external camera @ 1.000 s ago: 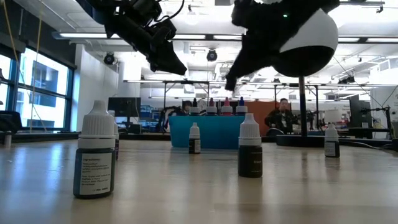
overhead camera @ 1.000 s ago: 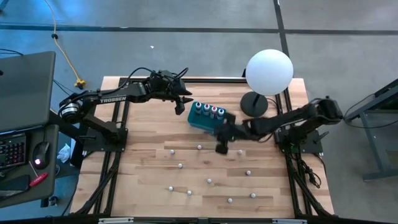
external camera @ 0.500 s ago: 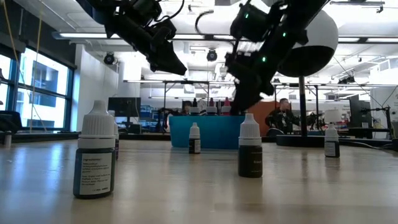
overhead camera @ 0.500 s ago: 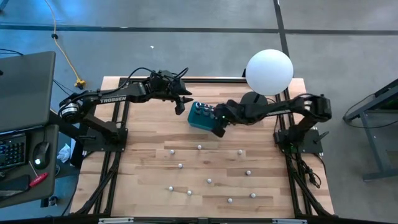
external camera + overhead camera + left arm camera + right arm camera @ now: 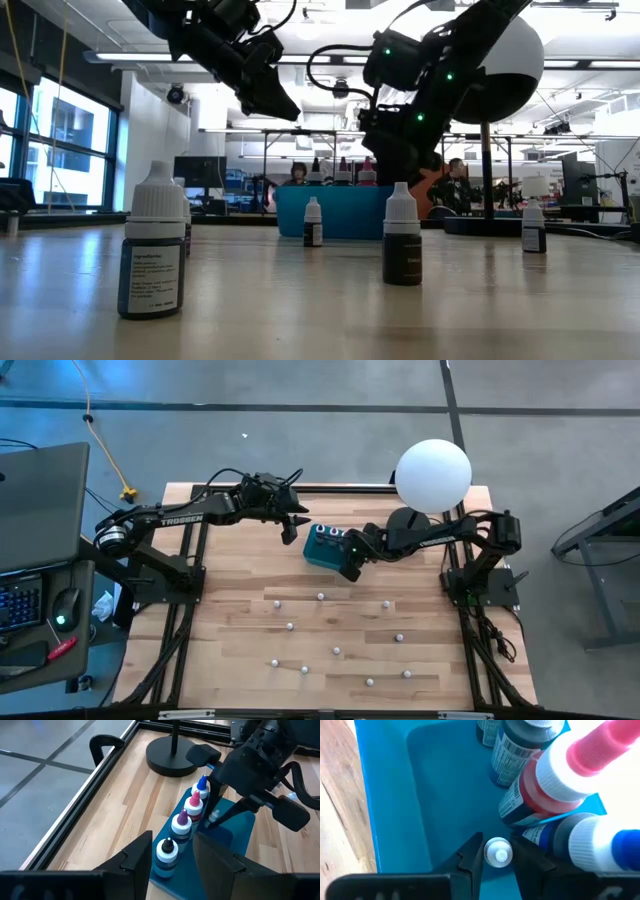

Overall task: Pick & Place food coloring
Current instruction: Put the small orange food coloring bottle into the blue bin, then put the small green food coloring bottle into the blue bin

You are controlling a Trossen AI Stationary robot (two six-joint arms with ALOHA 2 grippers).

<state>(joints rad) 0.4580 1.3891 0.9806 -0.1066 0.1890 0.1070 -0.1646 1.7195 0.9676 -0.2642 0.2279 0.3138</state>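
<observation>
The teal box (image 5: 322, 550) stands at the table's far middle with a row of larger dropper bottles (image 5: 181, 822) along one wall. My right gripper (image 5: 350, 557) is down inside the box, shut on a tiny white-capped food coloring bottle (image 5: 498, 854). This bottle also shows in the left wrist view (image 5: 213, 816). My left gripper (image 5: 296, 522) hovers open and empty above the box's left far corner. Several other tiny bottles (image 5: 320, 596) stand upright on the table nearer the front; in the low view (image 5: 402, 248) they stand on their bases. My right gripper pinches the tiny bottle between its two fingers (image 5: 471, 856), at its white cap (image 5: 499, 855). The fingers come from above, slanting down from the table's right. The bottle is upright inside the teal box; whether its base touches the box floor I cannot tell.
A white globe lamp (image 5: 432, 475) on a black round base (image 5: 408, 526) stands just right of the box. A laptop (image 5: 40, 500) and keyboard sit left of the table. People sit in the room beyond in the low view (image 5: 455, 185).
My right gripper has carried the tiny bottle from above the table's middle toward the far edge and a little left, then down into the teal box beside the row of larger bottles. It has stayed shut on the bottle.
</observation>
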